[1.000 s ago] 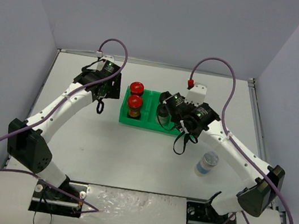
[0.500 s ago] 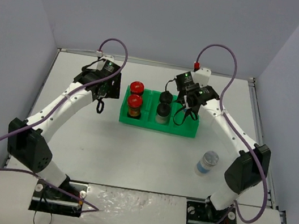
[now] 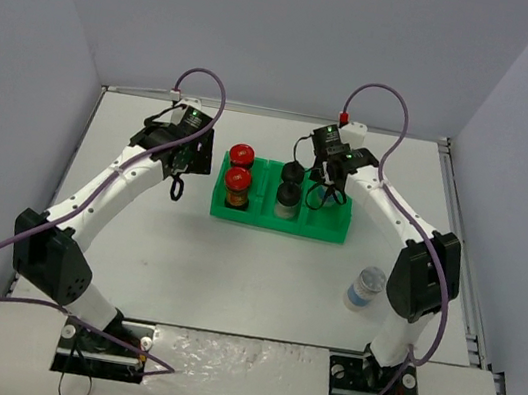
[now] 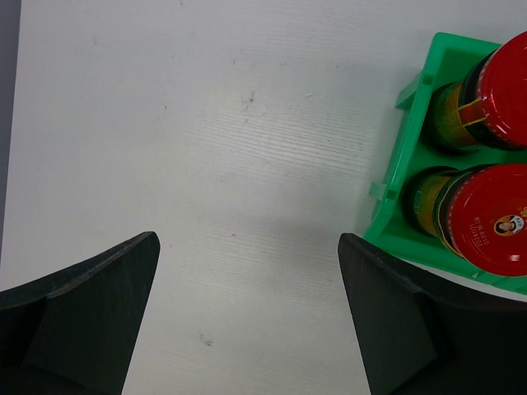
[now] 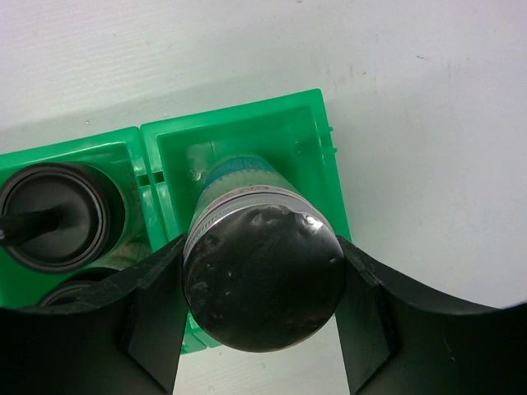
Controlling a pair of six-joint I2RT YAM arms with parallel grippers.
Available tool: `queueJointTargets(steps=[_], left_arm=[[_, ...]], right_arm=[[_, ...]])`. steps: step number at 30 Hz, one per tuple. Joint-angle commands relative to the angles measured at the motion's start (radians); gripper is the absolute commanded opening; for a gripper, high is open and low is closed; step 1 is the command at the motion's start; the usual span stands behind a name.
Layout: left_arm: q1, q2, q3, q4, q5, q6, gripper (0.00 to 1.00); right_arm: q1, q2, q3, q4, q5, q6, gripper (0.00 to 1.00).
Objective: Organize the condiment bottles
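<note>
From above, the tray [image 3: 270, 222] holds two red jars [image 3: 238, 184] and two black jars [image 3: 288, 198], while one silver jar [image 3: 365, 288] stands on the table [image 3: 231, 273] well apart from it, so I judge four of six are placed. My left wrist view shows my left gripper [image 4: 247, 247] spread wide and empty beside the red jars. My right wrist view shows my right gripper [image 5: 262, 284] clamped on the other silver jar [image 5: 239, 177] over the tray's right bay, so this one and the loose one remain.
</note>
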Motion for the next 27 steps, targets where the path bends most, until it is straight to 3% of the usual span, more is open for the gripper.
queueJointTargets(steps=[1,20,23,27], left_arm=[[0.006,-0.048,0.052,-0.006,-0.034,0.015,0.88],[0.006,-0.058,0.054,-0.015,-0.038,0.015,0.88],[0.007,-0.056,0.054,-0.015,-0.038,0.017,0.88],[0.007,-0.056,0.051,-0.015,-0.039,0.017,0.88]], right_arm=[[-0.012,0.013,0.047,0.084,0.003,-0.018,0.0],[-0.034,0.08,0.023,0.128,0.011,-0.017,0.01],[-0.038,0.083,0.02,0.129,0.014,-0.016,0.02],[-0.047,0.082,0.015,0.129,0.003,-0.019,0.11]])
